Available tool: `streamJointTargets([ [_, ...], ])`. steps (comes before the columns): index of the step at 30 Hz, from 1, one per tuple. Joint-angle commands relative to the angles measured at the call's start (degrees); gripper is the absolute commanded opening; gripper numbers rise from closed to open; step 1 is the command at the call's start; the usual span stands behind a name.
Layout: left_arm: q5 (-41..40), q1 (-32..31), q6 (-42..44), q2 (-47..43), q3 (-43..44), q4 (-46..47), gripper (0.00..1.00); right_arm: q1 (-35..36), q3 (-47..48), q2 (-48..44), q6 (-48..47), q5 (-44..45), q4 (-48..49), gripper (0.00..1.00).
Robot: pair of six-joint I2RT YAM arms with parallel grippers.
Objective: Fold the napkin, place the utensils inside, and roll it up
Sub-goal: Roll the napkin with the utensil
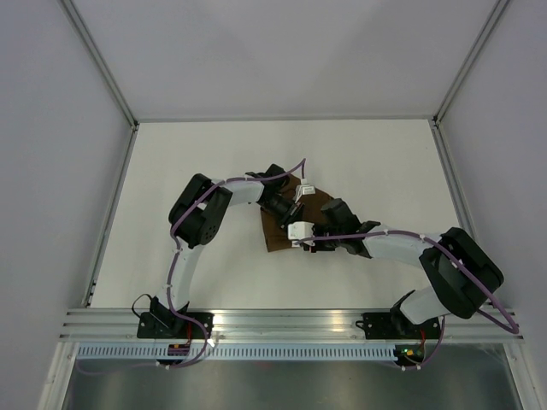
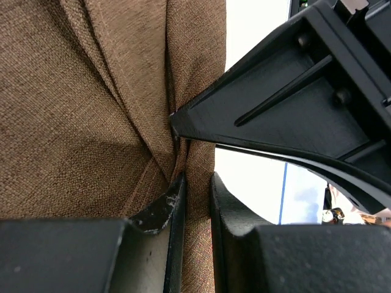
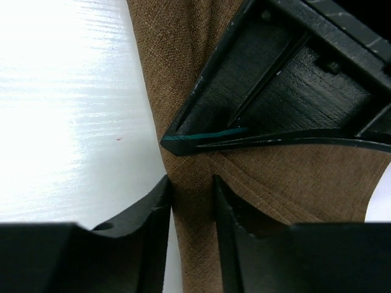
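Note:
The dark brown napkin (image 1: 275, 235) lies bunched at the table's middle, mostly under both grippers. My left gripper (image 1: 291, 205) reaches it from the far left and my right gripper (image 1: 301, 232) from the right; their tips nearly meet. In the left wrist view the left gripper (image 2: 197, 183) is shut on a raised fold of the napkin (image 2: 73, 91), with a right-gripper finger (image 2: 275, 110) just ahead. In the right wrist view the right gripper (image 3: 191, 183) is closing on the napkin's edge (image 3: 293, 177), with a left-gripper finger (image 3: 275, 85) close above. No utensils are in view.
The white table (image 1: 385, 162) is walled at the left, back and right. An aluminium rail (image 1: 291, 320) carrying both arm bases runs along the near edge. Bare table shows left of the cloth in the right wrist view (image 3: 73, 110).

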Motion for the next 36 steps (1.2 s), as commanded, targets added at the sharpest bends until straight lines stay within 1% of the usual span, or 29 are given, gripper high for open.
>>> streamJointTargets([
  [1, -5.6, 0.3, 1.6, 2.7, 0.0, -3.5, 0.06, 0.4, 0.3, 0.8, -0.9, 1.1, 1.8, 0.36],
  [2, -6.2, 0.4, 1.6, 2.3, 0.0, -3.5, 0.08, 0.4, 0.7, 0.9, -1.1, 0.9, -0.1, 0.30],
  [4, -6.1, 0.6, 1.6, 1.9, 0.2, -3.5, 0.17, 0.4, 2.8, 2.0, -0.9, 0.1, -3.7, 0.24],
  [5, -7.7, 0.6, 1.2, 0.8, 0.1, -2.4, 0.22, 0.5, 3.5, 2.5, -1.2, -0.1, -6.5, 0.20],
  [6, -7.9, 0.7, 0.8, 0.2, 0.0, -1.9, 0.28, 0.4, 4.2, 3.1, -1.4, -0.5, -7.8, 0.19],
  [7, -8.2, 1.0, 0.0, -0.6, -0.4, -1.1, 0.32, 0.4, 5.1, 3.3, -1.5, -0.9, -8.9, 0.18],
  [8, -9.5, 1.0, -1.0, -1.6, -0.8, 1.1, 0.36, 0.3, 5.5, 3.4, -1.5, -1.6, -9.9, 0.17],
  [11, -9.3, 1.7, -2.5, -4.7, -1.4, 2.8, 0.44, 0.1, 8.6, 4.9, -1.8, -4.5, -16.3, 0.16],
  [14, -9.3, 2.7, -3.5, -6.8, -1.5, 3.9, 0.46, -1.1, 13.8, 8.2, -2.4, -7.3, -21.7, 0.16],
  [16, -10.3, 3.3, -4.6, -9.2, -2.7, 5.8, 0.47, -2.4, 17.9, 11.1, -3.4, -10.4, -27.3, 0.16],
  [17, -12.0, 3.5, -5.3, -10.0, -3.4, 7.0, 0.47, -2.8, 19.4, 13.4, -3.7, -11.3, -30.9, 0.16],
  [20, -16.2, 4.6, -8.4, -14.3, -6.3, 12.0, 0.48, -5.0, 25.6, 17.1, -5.3, -15.3, -36.8, 0.14],
  [21, -18.1, 5.2, -9.3, -15.7, -7.2, 13.4, 0.48, -5.7, 27.2, 19.8, -5.8, -16.4, -40.4, 0.15],
  [23, -21.5, 5.9, -11.3, -19.6, -9.5, 16.9, 0.48, -7.3, 31.5, 22.5, -7.4, -18.7, -43.8, 0.14],
  [24, -23.9, 6.1, -11.4, -21.0, -10.1, 18.0, 0.47, -7.8, 32.9, 25.0, -7.9, -19.3, -47.1, 0.14],
  [25, -25.8, 6.4, -13.6, -22.4, -11.7, 19.0, 0.47, -8.7, 35.7, 26.3, -8.4, -20.1, -48.7, 0.14],
  [26, -28.9, 6.5, -14.2, -25.7, -12.5, 21.1, 0.47, -9.1, 37.1, 27.7, -9.5, -20.6, -51.8, 0.14],
  [28, -32.4, 6.5, -15.8, -29.2, -15.8, 23.8, 0.47, -10.1, 41.1, 31.6, -10.5, -21.8, -54.9, 0.14],
  [29, -35.9, 6.5, -16.6, -32.4, -16.9, 26.5, 0.48, -10.5, 42.5, 34.1, -11.4, -22.5, -57.6, 0.14],
  [31, -39.2, 6.5, -17.8, -35.9, -20.1, 28.9, 0.48, -11.0, 46.1, 36.5, -12.0, -22.5, -60.0, 0.14],
  [32, -42.3, 6.5, -18.1, -37.4, -21.2, 30.2, 0.48, -11.1, 47.0, 38.5, -11.9, -22.6, -61.3, 0.14],
  [33, -43.8, 6.5, -18.9, -40.8, -23.5, 32.9, 0.49, -11.2, 48.9, 39.4, -11.7, -22.6, -61.9, 0.14],
  [36, -47.7, 5.9, -18.5, -46.7, -28.4, 37.6, 0.50, -11.4, 52.6, 42.9, -11.4, -22.4, -64.7, 0.14],
])
